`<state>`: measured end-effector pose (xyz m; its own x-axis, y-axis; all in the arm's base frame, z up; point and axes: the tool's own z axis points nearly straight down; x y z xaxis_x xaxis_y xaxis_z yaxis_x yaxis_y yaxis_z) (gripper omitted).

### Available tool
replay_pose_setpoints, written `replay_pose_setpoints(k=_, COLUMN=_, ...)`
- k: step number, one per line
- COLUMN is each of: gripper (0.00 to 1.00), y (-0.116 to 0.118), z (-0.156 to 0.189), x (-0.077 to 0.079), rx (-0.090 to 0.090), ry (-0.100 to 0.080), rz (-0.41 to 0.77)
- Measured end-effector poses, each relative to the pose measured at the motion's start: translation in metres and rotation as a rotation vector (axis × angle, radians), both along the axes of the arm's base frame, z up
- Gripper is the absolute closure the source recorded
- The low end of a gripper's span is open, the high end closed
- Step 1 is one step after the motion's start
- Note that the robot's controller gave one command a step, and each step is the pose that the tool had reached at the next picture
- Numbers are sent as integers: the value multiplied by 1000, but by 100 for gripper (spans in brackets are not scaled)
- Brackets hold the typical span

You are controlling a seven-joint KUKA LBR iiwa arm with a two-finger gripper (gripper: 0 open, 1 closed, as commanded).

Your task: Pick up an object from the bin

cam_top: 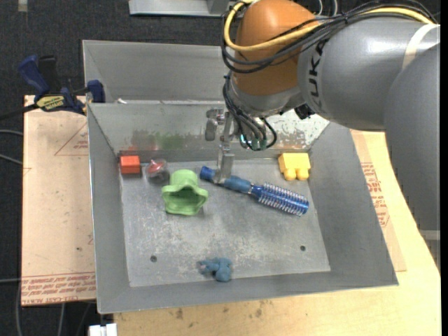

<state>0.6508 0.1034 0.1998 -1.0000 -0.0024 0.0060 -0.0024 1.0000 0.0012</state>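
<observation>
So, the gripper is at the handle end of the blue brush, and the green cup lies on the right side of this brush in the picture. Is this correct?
Not quite. The camera view shows the green cup on the left of the blue brush, not on its right. The rest holds: the gripper is at the brush's handle end.

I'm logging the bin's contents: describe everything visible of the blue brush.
The blue brush looks plastic: a smooth handle at its left end, a head of pale-tipped bristles at its right. It lies flat on the bin floor, slanting down to the right. The gripper stands at its handle end; contact is unclear.
</observation>
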Motion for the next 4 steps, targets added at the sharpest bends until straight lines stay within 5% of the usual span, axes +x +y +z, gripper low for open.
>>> replay_pose_setpoints(k=1, gripper=0, y=1, z=-131, x=-10, rx=2, ry=-5, rz=543)
replay_pose_setpoints(k=2, gripper=100, y=1, z=-129, x=-8, rx=2, ry=-9, rz=542)
replay_pose_setpoints(k=3, gripper=100, y=20, z=31, x=-27, rx=1, ry=-19, rz=534)
replay_pose_setpoints(k=4, gripper=100, y=34, z=-50, x=-12, rx=3, ry=-2, rz=611)
